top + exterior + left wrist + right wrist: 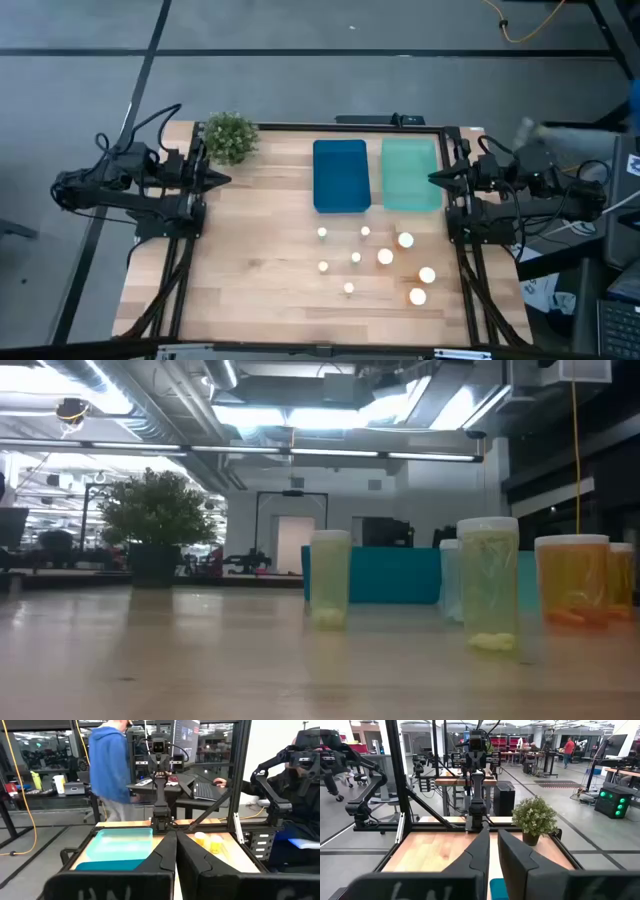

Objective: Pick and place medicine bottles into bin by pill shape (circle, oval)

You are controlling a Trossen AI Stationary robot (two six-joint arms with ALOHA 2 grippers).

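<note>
Several small white-capped medicine bottles stand upright on the wooden table, right of centre, among them smaller ones (322, 233) (348, 288) and larger ones (405, 240) (417, 296). The low view shows a pale bottle (330, 578), a taller pale one (488, 582) and an orange one (572, 580), each with pills at the bottom. A blue tray (340, 175) and a teal tray (411, 173) lie side by side behind them. My left gripper (225, 180) is shut and empty at the table's left edge. My right gripper (432, 178) is slightly open and empty, above the teal tray's right rim.
A potted plant (230, 137) stands at the far left corner, close to my left gripper. Black frame rails (455, 250) run along the table's sides. Bare wood (260, 260) lies left of the bottles. A person in a blue hoodie (112, 765) stands beyond the table.
</note>
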